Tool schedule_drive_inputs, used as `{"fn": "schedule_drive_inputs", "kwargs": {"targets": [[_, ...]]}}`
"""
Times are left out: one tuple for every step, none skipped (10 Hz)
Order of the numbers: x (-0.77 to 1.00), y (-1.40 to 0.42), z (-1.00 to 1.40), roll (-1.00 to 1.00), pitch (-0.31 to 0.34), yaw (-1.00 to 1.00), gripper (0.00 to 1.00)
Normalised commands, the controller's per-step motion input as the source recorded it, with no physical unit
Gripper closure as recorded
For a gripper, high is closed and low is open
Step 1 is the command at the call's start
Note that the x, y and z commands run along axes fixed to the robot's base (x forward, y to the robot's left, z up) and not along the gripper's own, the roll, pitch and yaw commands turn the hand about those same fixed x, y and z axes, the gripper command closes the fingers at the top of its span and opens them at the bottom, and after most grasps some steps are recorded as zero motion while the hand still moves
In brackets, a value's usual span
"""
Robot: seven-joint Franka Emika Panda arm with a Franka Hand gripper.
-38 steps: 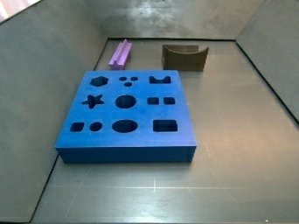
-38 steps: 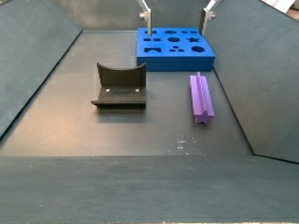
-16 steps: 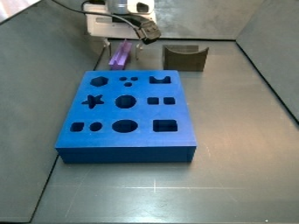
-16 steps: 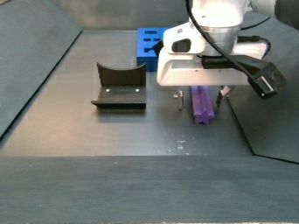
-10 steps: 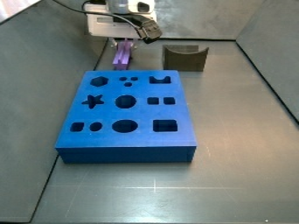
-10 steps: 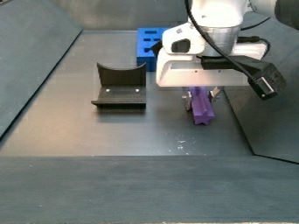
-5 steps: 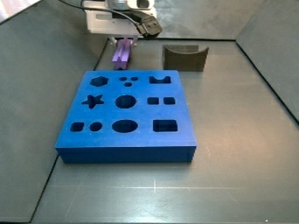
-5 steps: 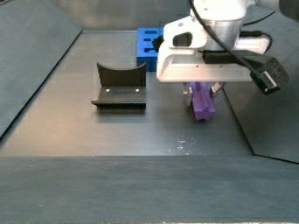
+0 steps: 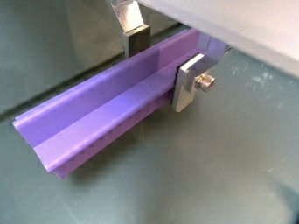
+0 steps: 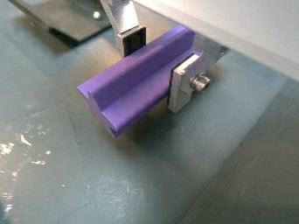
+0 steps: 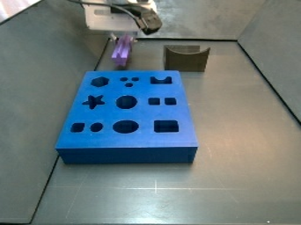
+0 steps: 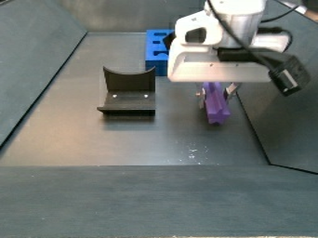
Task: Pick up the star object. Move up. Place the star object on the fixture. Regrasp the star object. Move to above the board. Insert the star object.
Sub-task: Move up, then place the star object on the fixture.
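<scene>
The purple star object point(image 9: 105, 114) is a long prism held crosswise between my gripper's point(image 9: 162, 63) silver fingers point(image 9: 187, 83), near one end. It also shows in a wrist view point(image 10: 135, 79), clamped in the gripper point(image 10: 158, 63). In both side views the star object point(image 11: 119, 53) point(image 12: 218, 104) hangs just above the floor under the gripper point(image 11: 120, 44) point(image 12: 217, 93). The dark notched fixture point(image 11: 186, 57) point(image 12: 126, 91) stands beside it, apart. The blue board point(image 11: 129, 149) point(image 12: 156, 46) with its shaped holes lies flat on the floor.
Sloping grey walls point(image 11: 35, 53) enclose the floor on all sides. The star object hangs close to one side wall point(image 12: 267, 112). A corner of the fixture shows in a wrist view point(image 10: 65, 22).
The gripper came down over the star object, shut on it, and has now risen a little with it off the floor.
</scene>
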Motion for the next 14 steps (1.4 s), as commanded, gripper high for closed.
{"fn": "schedule_drive_inputs", "kwargs": {"targets": [[-0.02,0.03,0.64,0.02,0.056,0.00,1.00],[-0.01,0.02,0.49,0.04,0.075,-0.02,1.00],[-0.01,0.02,0.36,0.06,0.078,-0.02,1.00],[-0.02,0.01,0.20,0.09,0.075,-0.03,1.00],[0.00,0.00,1.00,0.00,0.000,0.00,1.00],[0.00,0.00,1.00,0.01,0.005,0.00,1.00],[-0.01,0.00,1.00,0.02,0.014,0.00,1.00],[-0.02,0.00,1.00,0.04,0.028,-0.01,1.00],[-0.02,0.00,1.00,0.06,0.037,-0.02,1.00],[-0.03,0.01,1.00,0.09,0.047,-0.02,1.00],[-0.03,0.01,1.00,0.10,0.054,-0.02,1.00],[-0.04,0.00,1.00,0.11,0.061,0.00,1.00],[-0.03,0.00,0.91,0.11,0.065,0.01,1.00],[-0.03,0.00,0.74,0.12,0.072,0.02,1.00]]}}
